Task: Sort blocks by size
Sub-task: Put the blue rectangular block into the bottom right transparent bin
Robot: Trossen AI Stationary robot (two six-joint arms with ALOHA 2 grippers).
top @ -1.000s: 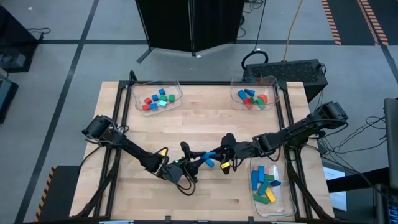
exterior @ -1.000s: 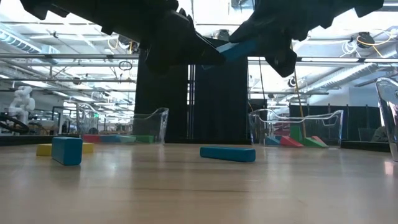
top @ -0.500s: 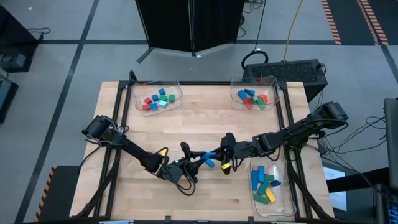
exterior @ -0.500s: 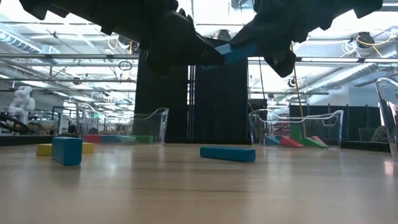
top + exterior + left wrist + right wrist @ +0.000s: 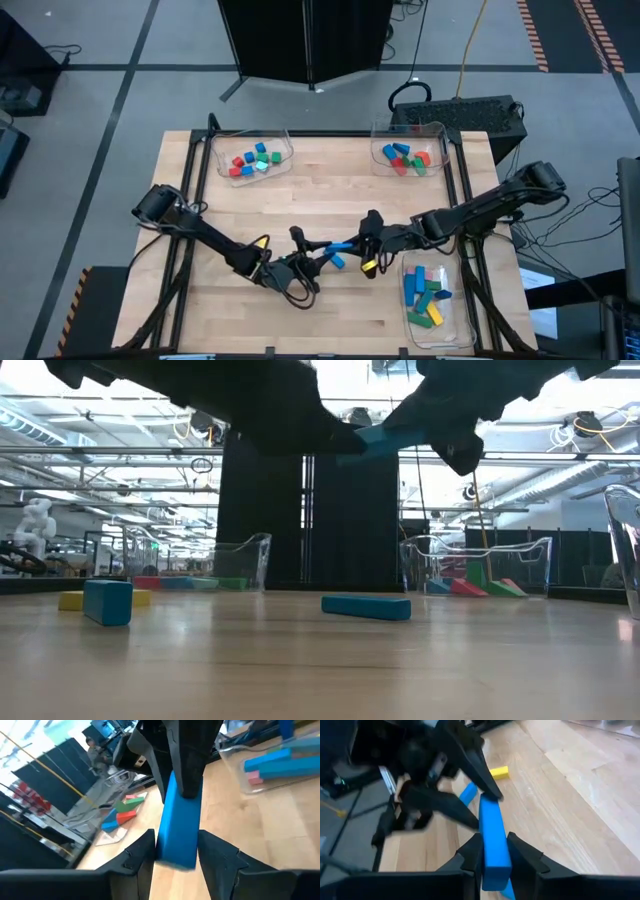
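— How much sorting can be counted as done?

— Small coloured blocks (image 5: pixel 251 162) are gathered in the clear plastic tray at the far left (image 5: pixel 283 139), mid-sized ones in the far-right tray (image 5: pixel 438 128), long bars in the near-right tray (image 5: pixel 461 326).

— And what is left?

— A long blue bar (image 5: pixel 179 822) is passed mid-air above the wooden bench (image 5: pixel 330 190): the left end effector (image 5: pixel 318 257) is slack around it, the right end effector (image 5: pixel 352 243) clamped on it. A yellow block (image 5: pixel 367 266) and blue blocks (image 5: pixel 108 601) remain loose.
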